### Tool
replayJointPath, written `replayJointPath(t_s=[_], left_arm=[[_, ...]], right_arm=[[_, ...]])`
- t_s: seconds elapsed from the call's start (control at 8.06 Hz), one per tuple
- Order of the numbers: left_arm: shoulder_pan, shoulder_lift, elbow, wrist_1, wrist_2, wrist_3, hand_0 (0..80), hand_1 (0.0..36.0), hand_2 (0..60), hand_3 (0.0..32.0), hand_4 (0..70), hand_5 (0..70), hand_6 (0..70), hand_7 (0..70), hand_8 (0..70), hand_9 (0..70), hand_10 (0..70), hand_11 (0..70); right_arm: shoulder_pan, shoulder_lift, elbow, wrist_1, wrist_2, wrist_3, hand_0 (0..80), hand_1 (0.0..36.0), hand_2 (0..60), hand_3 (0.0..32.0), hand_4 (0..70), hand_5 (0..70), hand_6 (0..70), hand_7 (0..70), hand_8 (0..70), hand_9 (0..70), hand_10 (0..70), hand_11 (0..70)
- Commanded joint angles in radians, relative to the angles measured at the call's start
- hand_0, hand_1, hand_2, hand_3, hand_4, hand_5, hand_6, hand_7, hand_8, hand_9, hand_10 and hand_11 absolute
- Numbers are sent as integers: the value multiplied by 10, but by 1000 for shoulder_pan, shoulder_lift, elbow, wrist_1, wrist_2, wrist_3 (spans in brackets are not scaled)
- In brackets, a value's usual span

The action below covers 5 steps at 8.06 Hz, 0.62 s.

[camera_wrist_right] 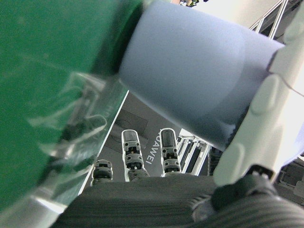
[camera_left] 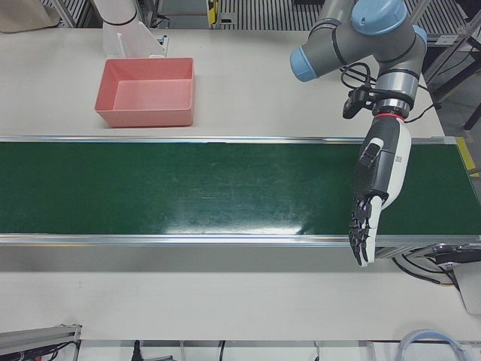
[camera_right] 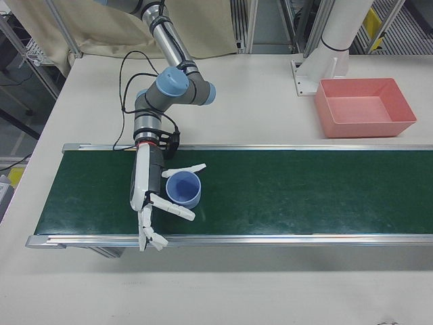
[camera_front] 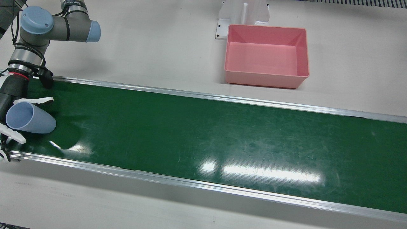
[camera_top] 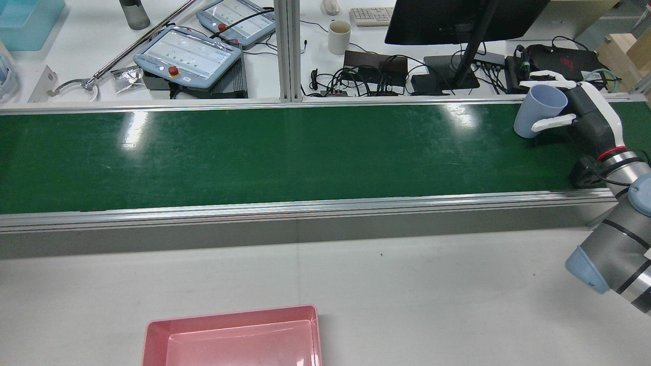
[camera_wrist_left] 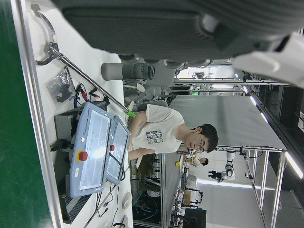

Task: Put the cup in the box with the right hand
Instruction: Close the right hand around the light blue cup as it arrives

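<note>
Filling my right hand's own view, the pale blue cup (camera_wrist_right: 199, 80) sits pressed against a white finger (camera_wrist_right: 266, 118), its base end pointing at the green conveyor belt (camera_wrist_right: 42, 80). From the rear view I can see what that close shot hides: my right hand (camera_top: 569, 109) holds the cup (camera_top: 539, 117) with white fingers wrapped over its top and under its side, and the cup looks lifted just clear of the belt (camera_top: 264, 152), tilted, at the belt's far right end. The front view shows the cup (camera_front: 30, 117) lying nearly on its side with its open mouth turned away from the box, fingers (camera_front: 35, 101) above and below it. The right-front view looks into the open mouth (camera_right: 183, 188) between my fingers. The pink box (camera_front: 267, 55) rests on the white table (camera_front: 152, 51) past the belt's near rail, well apart from the cup, and nothing lies on the belt between them. Only the left-front view shows my left hand (camera_left: 376, 192): it hangs over the other end of the belt with fingers straight and apart, holding nothing. Beyond the belt the rear view shows a desk with teach pendants (camera_top: 190, 53), a mug (camera_top: 338, 36) and a monitor (camera_top: 457, 20); my left hand's view shows a seated person (camera_wrist_left: 166, 133) there.
</note>
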State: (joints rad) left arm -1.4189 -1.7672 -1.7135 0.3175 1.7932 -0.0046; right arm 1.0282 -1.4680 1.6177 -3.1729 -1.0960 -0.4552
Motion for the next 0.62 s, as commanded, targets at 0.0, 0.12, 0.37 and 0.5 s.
replayJointPath(t_s=[0.0, 0.12, 0.37, 0.5], left_arm=[[0, -1, 0, 0, 0, 0, 0, 0, 0, 0, 0, 0, 0, 0, 0, 0, 0, 0], [0, 0, 0, 0, 0, 0, 0, 0, 0, 0, 0, 0, 0, 0, 0, 0, 0, 0], [0, 0, 0, 0, 0, 0, 0, 0, 0, 0, 0, 0, 0, 0, 0, 0, 0, 0], [0, 0, 2, 0, 0, 0, 0, 0, 0, 0, 0, 0, 0, 0, 0, 0, 0, 0]], right_arm=[[15, 15, 11, -89, 2, -11, 527, 54, 0, 104, 487, 64, 121, 610, 222, 342, 150, 222], [50, 12, 33, -100, 2, -20, 579, 92, 0, 0, 700, 91, 241, 700, 354, 561, 292, 423], [105, 6, 94, -99, 1, -62, 800, 360, 326, 0, 700, 285, 552, 700, 700, 700, 700, 700], [136, 5, 123, -99, -1, -72, 800, 360, 600, 0, 700, 308, 588, 700, 700, 700, 700, 700]])
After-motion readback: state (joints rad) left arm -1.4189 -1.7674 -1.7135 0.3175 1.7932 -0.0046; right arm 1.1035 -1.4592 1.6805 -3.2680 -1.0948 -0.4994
